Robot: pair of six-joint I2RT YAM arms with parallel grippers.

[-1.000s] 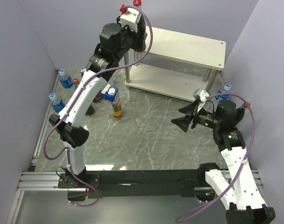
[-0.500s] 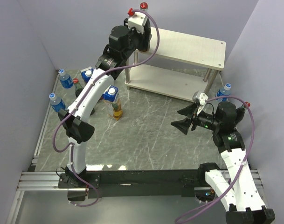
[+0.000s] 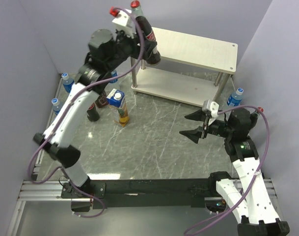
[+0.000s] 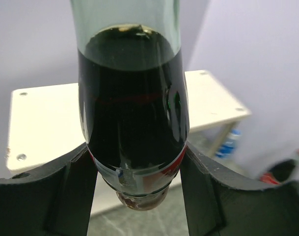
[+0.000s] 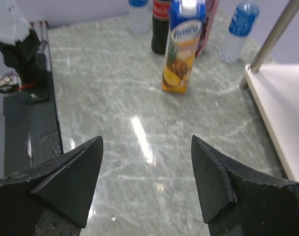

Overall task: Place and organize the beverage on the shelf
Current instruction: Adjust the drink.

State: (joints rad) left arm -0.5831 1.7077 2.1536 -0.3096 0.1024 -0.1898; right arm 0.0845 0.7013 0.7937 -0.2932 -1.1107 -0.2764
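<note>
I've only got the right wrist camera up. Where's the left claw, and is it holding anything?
Observer: The left claw is raised by the left end of the shelf, shut on a cola bottle that hangs tilted.
Operator: I see just a corner of the lower board. Any drinks on the shelf so far?
Observer: None that I can see; in the top view both boards show bare wood, though the upper one hides part of the lower.
</note>
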